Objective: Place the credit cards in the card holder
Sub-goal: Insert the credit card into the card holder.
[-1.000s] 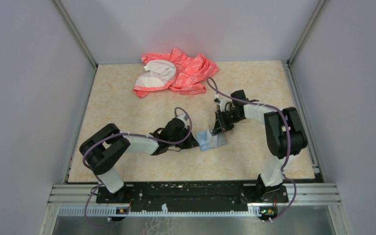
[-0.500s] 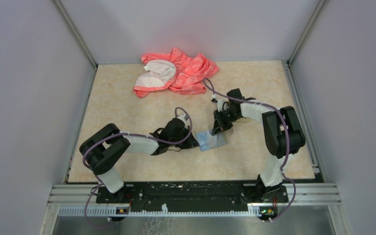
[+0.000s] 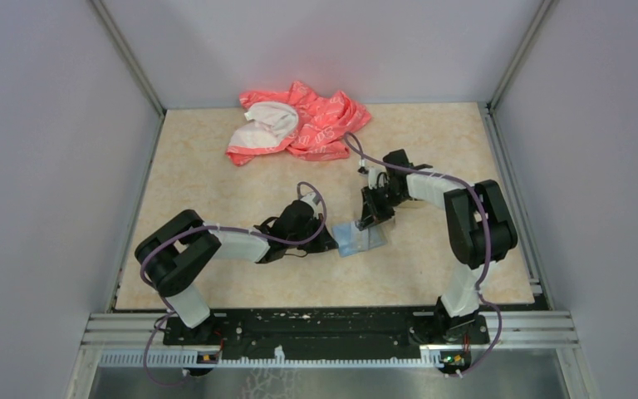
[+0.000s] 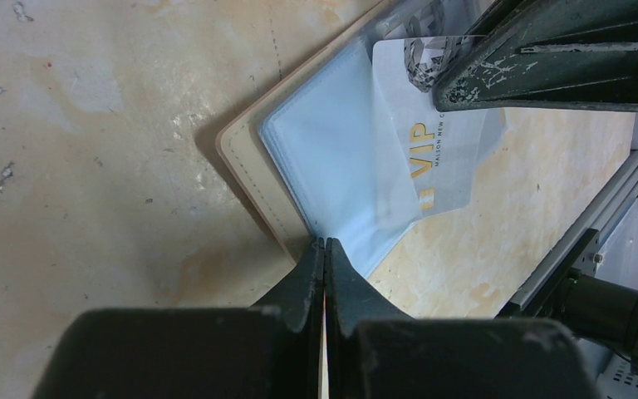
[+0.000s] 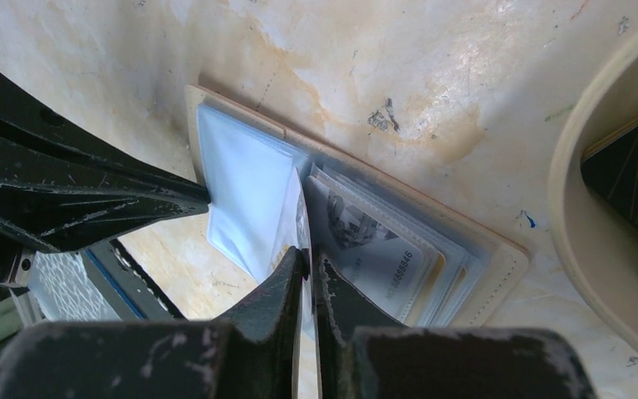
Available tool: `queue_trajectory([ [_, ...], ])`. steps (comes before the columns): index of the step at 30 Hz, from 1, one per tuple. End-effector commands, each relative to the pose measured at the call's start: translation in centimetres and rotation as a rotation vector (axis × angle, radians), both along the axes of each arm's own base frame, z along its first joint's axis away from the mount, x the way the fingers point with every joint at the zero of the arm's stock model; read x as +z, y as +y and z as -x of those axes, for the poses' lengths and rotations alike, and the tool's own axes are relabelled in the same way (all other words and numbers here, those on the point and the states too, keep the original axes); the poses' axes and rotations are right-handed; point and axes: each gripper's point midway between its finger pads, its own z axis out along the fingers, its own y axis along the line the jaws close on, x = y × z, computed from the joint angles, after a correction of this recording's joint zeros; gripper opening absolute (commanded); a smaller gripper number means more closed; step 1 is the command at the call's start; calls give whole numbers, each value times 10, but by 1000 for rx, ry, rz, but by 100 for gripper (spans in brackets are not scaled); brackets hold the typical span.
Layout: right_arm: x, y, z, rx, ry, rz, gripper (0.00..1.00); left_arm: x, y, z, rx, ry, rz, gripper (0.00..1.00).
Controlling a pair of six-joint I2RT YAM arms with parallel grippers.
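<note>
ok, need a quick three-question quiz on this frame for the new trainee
1. True or false: the left end effector is shut on the edge of the card holder.
2. What word is printed in gold on the card held by the right end effector?
3. Multiple choice: the red cloth lies A) on the far side, beyond both end effectors; B) under the left end effector; C) on the card holder.
Key: 1 true; 2 VIP; 3 A.
</note>
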Motion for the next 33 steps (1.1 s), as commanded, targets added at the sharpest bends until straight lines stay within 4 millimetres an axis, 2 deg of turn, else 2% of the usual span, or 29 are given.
queue_trajectory([
  [1, -24, -19, -5, 7, -16, 152, 7, -6, 9, -7, 13, -30, -50, 0],
  [7, -24, -20, -2, 15, -16, 168, 7, -3, 9, -8, 10, -46, -50, 0],
  [18, -18, -24, 0, 6, -18, 190, 2, -8, 14, -7, 17, -44, -66, 0],
  [33, -20, -24, 7, 3, 23, 191, 2, -7, 13, -8, 8, -60, -67, 0],
])
